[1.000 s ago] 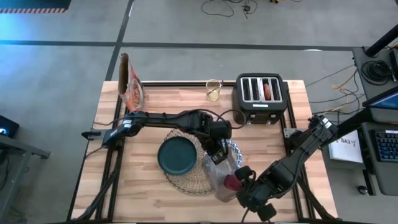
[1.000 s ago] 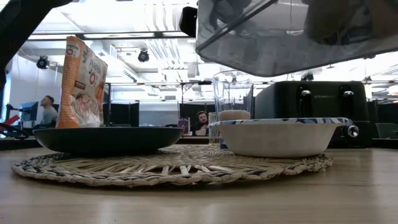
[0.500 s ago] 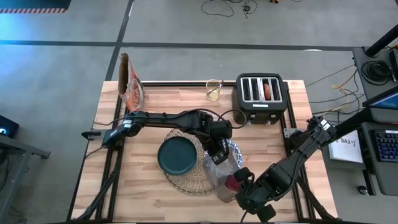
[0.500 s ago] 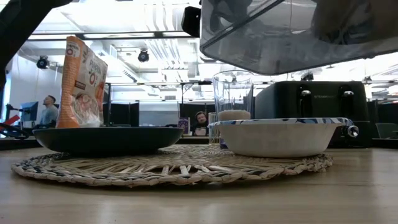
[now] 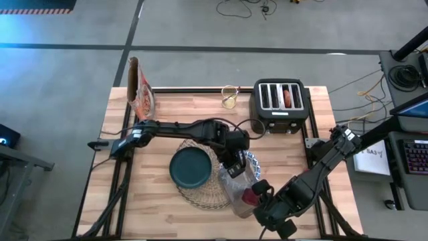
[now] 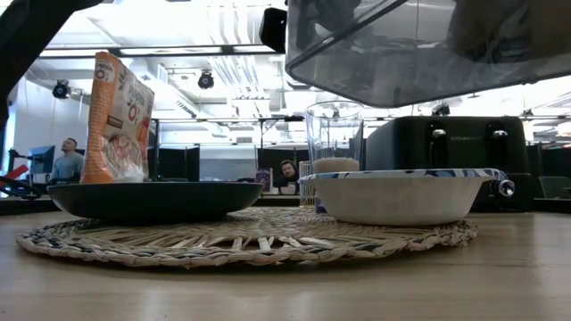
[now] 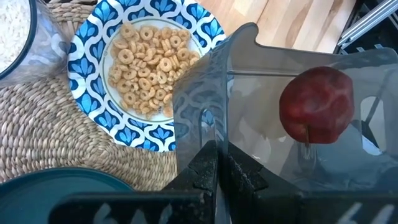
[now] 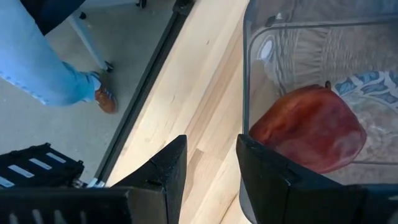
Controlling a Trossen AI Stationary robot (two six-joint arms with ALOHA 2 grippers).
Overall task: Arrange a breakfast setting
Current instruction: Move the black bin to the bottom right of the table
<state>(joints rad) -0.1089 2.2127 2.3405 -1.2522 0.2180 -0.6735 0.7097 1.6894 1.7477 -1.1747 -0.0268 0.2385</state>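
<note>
The left gripper (image 7: 216,163) is pinched on the rim of a clear box (image 7: 273,118) holding an apple (image 7: 316,104), lifted over the bowl (image 7: 144,59) of cereal rings. The right gripper (image 8: 208,163) is part open by the box's opposite wall. Below them the mat (image 5: 204,184) carries the plate (image 5: 188,167), beside the bowl. The toaster (image 5: 279,106) and glass (image 5: 229,97) stand beyond.

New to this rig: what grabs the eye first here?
A clear plastic container with a red apple inside, held above the woven placemat, the left gripper shut on its wall and the right gripper part open at its side. Beneath it sits a blue-and-white bowl of cereal rings, next to a dark teal plate on the placemat.
</note>
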